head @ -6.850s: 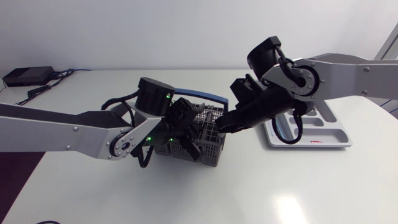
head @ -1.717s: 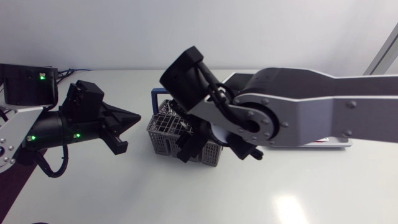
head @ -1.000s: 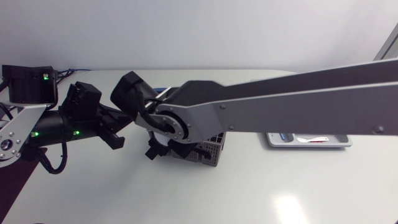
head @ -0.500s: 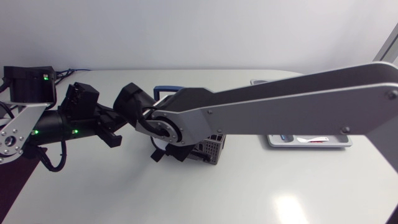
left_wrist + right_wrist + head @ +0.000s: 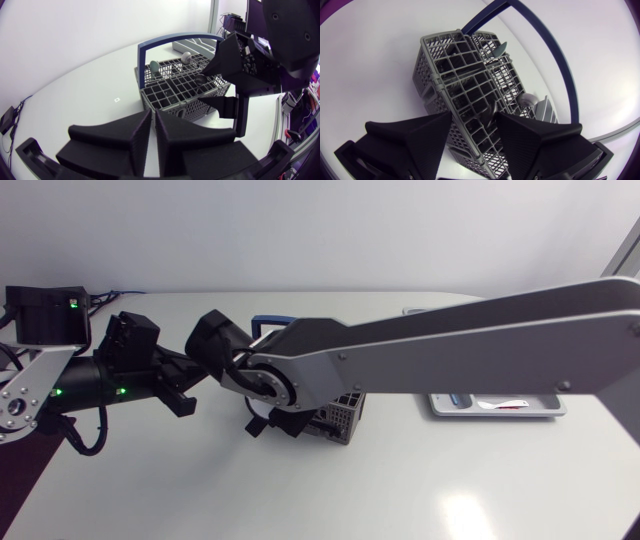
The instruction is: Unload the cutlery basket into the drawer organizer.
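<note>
Basket (image 5: 341,418) sits mid-way along the counter (image 5: 400,490) with spoons (image 5: 155,65) upright in its cells. Organizer (image 5: 556,406) lies well apart to its right and holds a few pieces, so I judge the unloading started but far from finished. Right hand (image 5: 474,117) is spread wide just over the basket grid, gripping nothing; left hand (image 5: 153,117) is near the basket, fingers almost together, empty.

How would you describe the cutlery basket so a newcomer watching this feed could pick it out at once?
On the white table, follow the long silver right arm to its black wrist near the middle. Partly under it sits the cutlery basket, a grey mesh box. Its arched blue handle and tall gridded walls set it apart from the flat pale drawer organizer farther right.
</note>
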Tool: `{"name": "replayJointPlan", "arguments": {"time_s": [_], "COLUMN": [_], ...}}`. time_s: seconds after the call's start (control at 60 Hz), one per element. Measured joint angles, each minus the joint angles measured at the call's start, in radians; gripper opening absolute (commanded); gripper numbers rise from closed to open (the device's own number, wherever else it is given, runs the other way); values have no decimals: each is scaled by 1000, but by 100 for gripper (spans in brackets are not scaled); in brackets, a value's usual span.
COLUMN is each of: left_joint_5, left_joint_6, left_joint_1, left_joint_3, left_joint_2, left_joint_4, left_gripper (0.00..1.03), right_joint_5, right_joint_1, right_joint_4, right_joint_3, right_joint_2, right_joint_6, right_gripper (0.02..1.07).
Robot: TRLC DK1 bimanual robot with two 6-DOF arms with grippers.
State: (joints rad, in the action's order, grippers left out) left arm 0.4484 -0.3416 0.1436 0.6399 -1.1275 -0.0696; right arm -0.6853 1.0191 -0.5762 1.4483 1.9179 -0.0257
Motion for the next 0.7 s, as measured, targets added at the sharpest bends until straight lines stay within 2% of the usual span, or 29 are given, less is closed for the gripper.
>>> {"name": "replayJointPlan", "arguments": {"time_s": [0.233, 0.35, 0.483, 0.7], "left_joint_5": [0, -9, -40, -100], "left_joint_6": [-50, -119, -249, -500], "left_joint_1": [110, 190, 293, 391], "left_joint_3": [27, 72, 127, 141], "left_joint_2": [0, -1, -27, -77], "left_joint_4": [-37, -64, -100, -124], "left_gripper": [16, 25, 40, 42], "right_joint_5": [23, 74, 106, 200], "right_joint_1": [1, 1, -8, -73], "right_joint_4": [43, 86, 143, 201], "right_joint_3": [-68, -142, -264, -451], "right_joint_2": [-204, -336, -484, -676], "right_joint_6": [30, 51, 94, 158], "right_gripper": [84, 84, 85, 85]}}
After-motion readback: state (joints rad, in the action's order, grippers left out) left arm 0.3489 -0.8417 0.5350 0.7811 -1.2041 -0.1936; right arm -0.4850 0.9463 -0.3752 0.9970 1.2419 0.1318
